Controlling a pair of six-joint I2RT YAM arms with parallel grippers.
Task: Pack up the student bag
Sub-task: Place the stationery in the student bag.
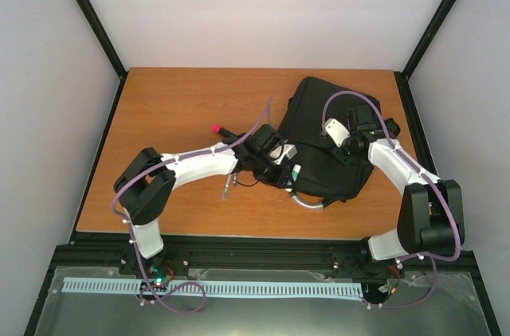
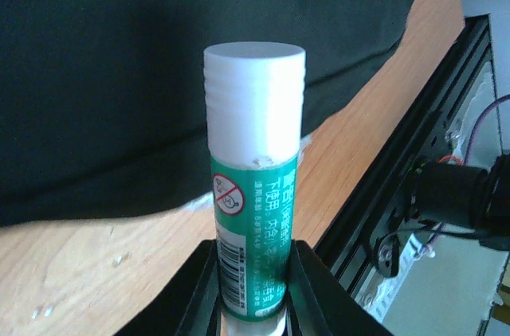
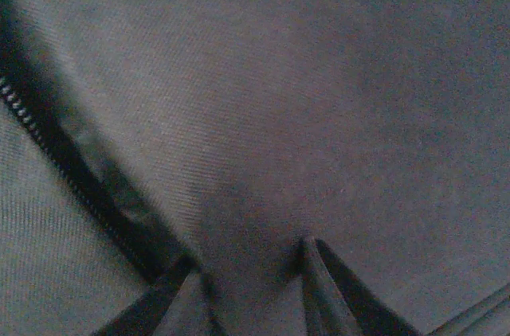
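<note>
- Left wrist view: left gripper clamps green-labelled glue stick, white cap pointing away.
- Right wrist: right gripper closing on student bag fabric.
- Top external: student bag lies on table, right half.

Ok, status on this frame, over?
Left hand shut on glue stick, near student bag. Right hand closing on its fabric by zipper. Pink-capped pen loose on table.

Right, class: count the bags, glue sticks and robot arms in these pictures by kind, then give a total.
Student bag: 1
Glue stick: 1
Robot arms: 2 (left arm, right arm)
Total: 4
</note>
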